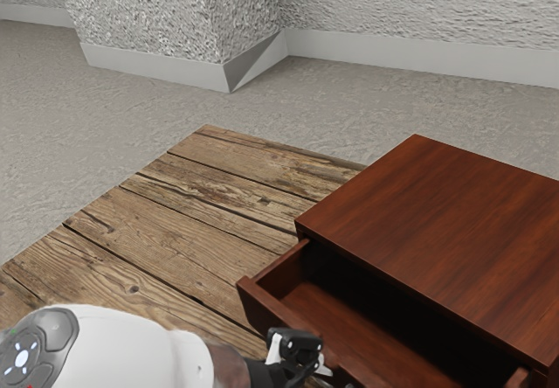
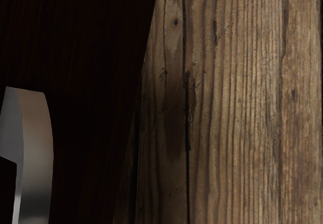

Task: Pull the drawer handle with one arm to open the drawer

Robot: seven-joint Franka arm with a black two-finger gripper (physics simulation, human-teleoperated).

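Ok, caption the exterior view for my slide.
Franka gripper at the front of the open drawer of a dark wooden cabinet on a plank table.

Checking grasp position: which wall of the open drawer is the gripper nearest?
The front panel, the wall farthest out from the cabinet; the gripper is at its outer face. The side wall runs back toward the cabinet, away from it.

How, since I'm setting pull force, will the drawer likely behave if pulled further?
The drawer looks like rigid wood, so it should move as one stiff piece, probably sliding straight out of the cabinet. Already well open, it may sag or tip if drawn much further. The cabinet sits flat on the plank table, so it likely stays put.
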